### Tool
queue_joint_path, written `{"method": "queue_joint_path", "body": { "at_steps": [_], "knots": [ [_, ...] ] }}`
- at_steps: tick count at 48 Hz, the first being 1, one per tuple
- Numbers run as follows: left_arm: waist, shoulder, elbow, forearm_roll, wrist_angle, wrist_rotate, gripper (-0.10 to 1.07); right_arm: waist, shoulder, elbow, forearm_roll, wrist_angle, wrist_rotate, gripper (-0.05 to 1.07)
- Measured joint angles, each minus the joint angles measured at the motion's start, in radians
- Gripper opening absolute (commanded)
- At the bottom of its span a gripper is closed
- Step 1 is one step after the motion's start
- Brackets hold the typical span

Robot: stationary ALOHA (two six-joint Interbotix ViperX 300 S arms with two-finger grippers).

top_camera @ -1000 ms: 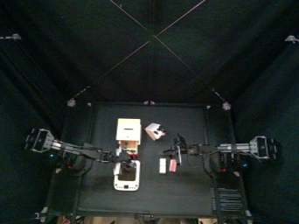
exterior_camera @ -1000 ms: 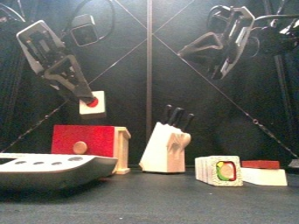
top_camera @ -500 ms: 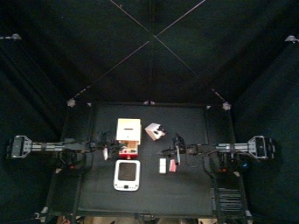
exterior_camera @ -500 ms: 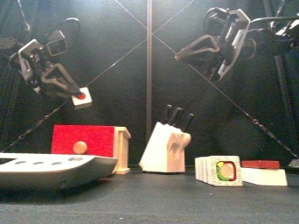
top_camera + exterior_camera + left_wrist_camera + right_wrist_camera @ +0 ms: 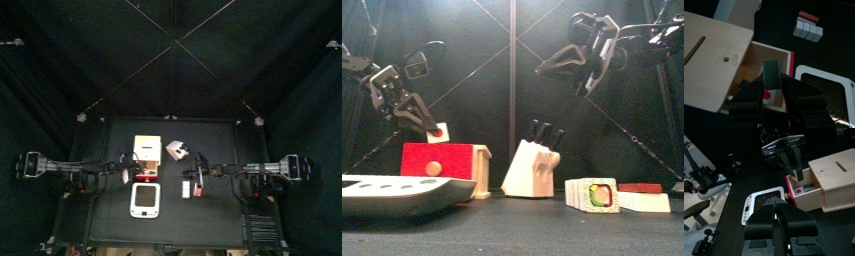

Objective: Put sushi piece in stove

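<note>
While left gripper [image 5: 769, 95] grips sushi piece [image 5: 767, 95] — above wooden box's [image 5: 724, 65] open drawer [image 5: 767, 72].

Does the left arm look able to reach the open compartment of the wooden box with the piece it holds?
Probably yes. The left gripper, holding the sushi piece, hangs just above the open compartment of the wooden box, with nothing between them. The right gripper is raised well aside.
</note>
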Motion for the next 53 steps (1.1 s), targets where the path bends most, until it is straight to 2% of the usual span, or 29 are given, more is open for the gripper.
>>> {"method": "queue_joint_path", "body": {
  "at_steps": [14,53],
  "knots": [
    [0.023,0.023,-0.006,-0.002,-0.018,-0.002,0.87,0.0,0.0,0.0,0.0,0.0,0.0,0.37],
    [0.018,0.018,-0.011,0.0,-0.02,0.0,0.86,0.0,0.0,0.0,-0.002,0.003,0.0,0.37]
  ]
}}
